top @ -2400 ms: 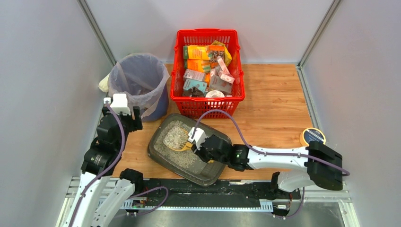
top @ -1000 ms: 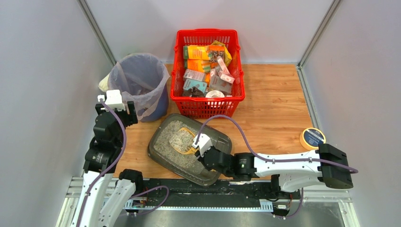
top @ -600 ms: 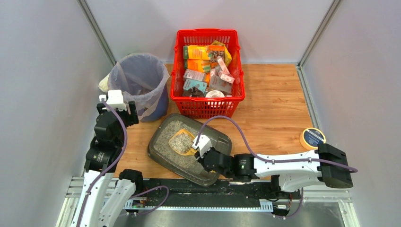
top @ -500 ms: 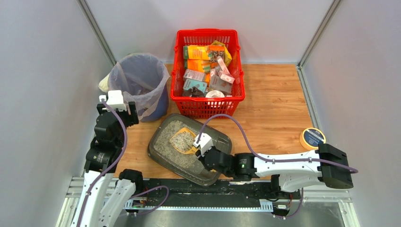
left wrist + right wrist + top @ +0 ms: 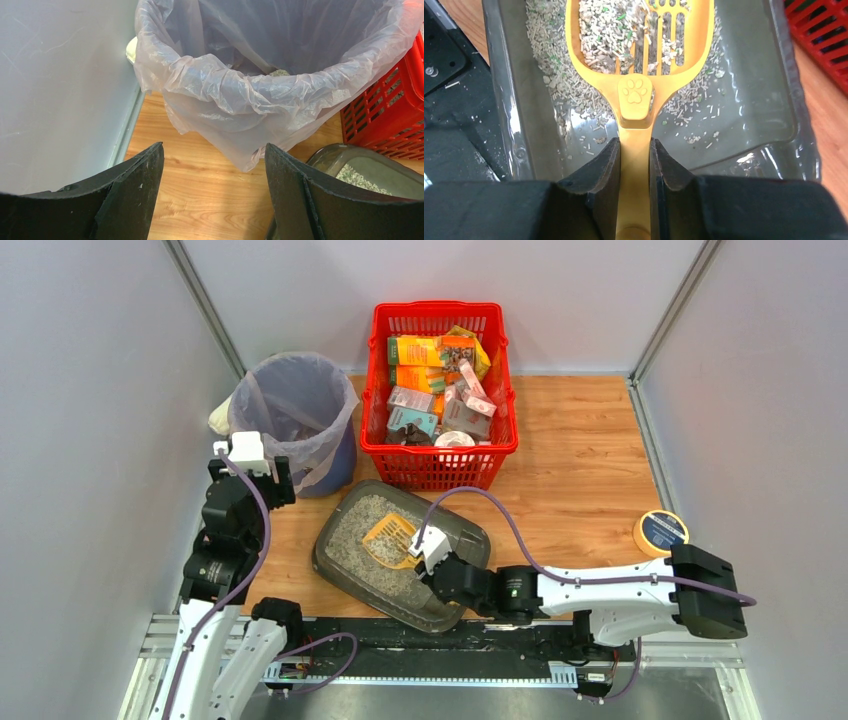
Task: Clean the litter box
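The litter box point(image 5: 340, 565), a dark grey tray with pale gravelly litter, lies on the wooden table near the front; it fills the right wrist view point(image 5: 784, 115) and its corner shows in the left wrist view point(image 5: 370, 167). My right gripper point(image 5: 432, 558) point(image 5: 634, 150) is shut on the handle of a yellow slotted scoop point(image 5: 388, 537) point(image 5: 639, 45). The scoop is over the box and holds some litter. My left gripper point(image 5: 247, 465) point(image 5: 214, 187) is open and empty, above the table in front of the bag-lined bin point(image 5: 293, 405) point(image 5: 260, 90).
A red mesh basket point(image 5: 437, 325) full of boxed goods stands behind the litter box and beside the bin; its edge shows in the left wrist view point(image 5: 390, 120). A yellow tape roll point(image 5: 660, 530) lies at the right. Grey walls close both sides.
My right gripper drew back toward the near edge, then tilted the scoop up out of the litter. My left gripper shifted slightly to the left.
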You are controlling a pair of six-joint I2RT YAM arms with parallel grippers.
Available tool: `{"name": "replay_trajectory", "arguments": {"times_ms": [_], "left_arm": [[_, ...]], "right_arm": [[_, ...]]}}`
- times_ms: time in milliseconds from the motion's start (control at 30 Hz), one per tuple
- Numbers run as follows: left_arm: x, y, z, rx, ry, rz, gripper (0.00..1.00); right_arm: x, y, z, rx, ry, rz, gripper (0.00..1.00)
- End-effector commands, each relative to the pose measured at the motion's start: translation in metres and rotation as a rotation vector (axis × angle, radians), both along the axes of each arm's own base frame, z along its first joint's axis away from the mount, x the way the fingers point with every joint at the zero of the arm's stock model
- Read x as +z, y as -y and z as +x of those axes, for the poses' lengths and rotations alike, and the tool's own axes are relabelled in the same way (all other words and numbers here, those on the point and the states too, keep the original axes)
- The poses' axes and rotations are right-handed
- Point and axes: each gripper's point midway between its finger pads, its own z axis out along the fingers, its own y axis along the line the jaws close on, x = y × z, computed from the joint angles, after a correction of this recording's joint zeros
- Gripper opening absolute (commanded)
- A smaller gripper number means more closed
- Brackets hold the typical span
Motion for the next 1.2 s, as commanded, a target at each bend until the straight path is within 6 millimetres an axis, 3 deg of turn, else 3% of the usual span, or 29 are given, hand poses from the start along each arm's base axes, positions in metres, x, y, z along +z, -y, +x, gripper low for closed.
{"name": "replay_trajectory", "arguments": {"times_ms": [0,100,200,233,300,333,367,400,433,467,500,533,567,600,667,700,767,800,833,867,933,1000,1033,1067,1167], "left_arm": [[0.008,0.001,0.003,-0.011,0.028,-0.002,0.81],[0.010,0.001,0.002,-0.010,0.041,-0.001,0.81],[0.008,0.000,0.001,-0.006,0.031,0.000,0.81],[0.009,0.000,0.000,-0.006,0.034,-0.002,0.81],[0.010,0.001,0.001,-0.009,0.043,-0.003,0.81],[0.010,0.001,0.001,-0.011,0.044,-0.003,0.81],[0.010,0.001,0.002,-0.011,0.041,-0.001,0.81],[0.009,0.001,0.001,-0.011,0.035,-0.002,0.81],[0.008,0.001,0.001,-0.009,0.029,0.000,0.81],[0.009,0.001,0.001,-0.012,0.034,-0.003,0.81],[0.009,0.001,0.001,-0.012,0.039,-0.006,0.81],[0.009,0.001,0.001,-0.012,0.040,-0.005,0.81],[0.009,0.002,0.001,-0.014,0.038,-0.004,0.81],[0.009,0.001,0.001,-0.010,0.035,0.000,0.81],[0.009,-0.001,0.000,-0.003,0.036,-0.002,0.81],[0.009,0.000,0.000,-0.003,0.039,-0.002,0.81],[0.010,0.000,0.000,-0.007,0.047,-0.002,0.81],[0.010,0.000,0.000,-0.005,0.046,-0.001,0.81],[0.010,-0.001,0.000,-0.004,0.044,0.001,0.81],[0.010,-0.001,0.000,-0.002,0.041,0.002,0.81],[0.010,-0.001,-0.001,-0.001,0.046,0.001,0.81],[0.011,0.000,0.000,-0.007,0.053,-0.001,0.81],[0.011,0.000,0.000,-0.007,0.054,0.000,0.81],[0.011,0.000,0.000,-0.009,0.054,0.003,0.81],[0.011,-0.002,-0.001,0.002,0.051,0.009,0.81]], "right_arm": [[0.019,-0.003,0.016,-0.053,0.075,-0.014,0.00],[0.031,-0.020,-0.002,0.055,0.018,0.097,0.00],[0.027,-0.001,0.021,-0.059,0.056,0.029,0.00],[0.020,0.001,0.021,-0.056,0.026,0.047,0.00],[0.029,-0.019,-0.004,0.050,-0.021,0.144,0.00],[0.039,-0.026,-0.006,0.060,0.004,0.132,0.00],[0.034,-0.018,0.002,0.005,0.043,0.060,0.00],[0.016,-0.004,0.012,-0.046,0.056,-0.047,0.00],[0.015,-0.001,0.019,-0.075,0.054,-0.041,0.00],[0.002,-0.003,0.006,-0.007,-0.021,-0.018,0.00],[0.027,-0.023,-0.002,0.038,-0.034,0.131,0.00],[0.031,-0.030,-0.011,0.080,-0.030,0.163,0.00],[0.047,-0.036,-0.008,0.063,0.016,0.170,0.00],[0.021,-0.020,-0.004,0.033,0.024,0.011,0.00],[0.011,-0.007,0.012,-0.036,0.049,-0.058,0.00],[0.012,-0.008,0.014,-0.024,0.010,0.006,0.00],[0.025,-0.024,-0.006,0.068,-0.009,0.109,0.00],[0.027,-0.027,-0.017,0.096,0.025,0.076,0.00],[0.023,-0.019,-0.010,0.063,0.064,-0.001,0.00],[0.013,-0.005,0.010,-0.033,0.135,-0.099,0.00],[0.003,0.011,0.022,-0.077,0.157,-0.142,0.00],[0.025,-0.004,0.011,-0.013,0.164,0.004,0.00],[0.019,0.002,0.007,0.008,0.178,0.005,0.00],[0.033,0.002,0.010,-0.002,0.225,0.044,0.00],[0.043,0.015,0.022,-0.052,0.317,0.015,0.00]]}}
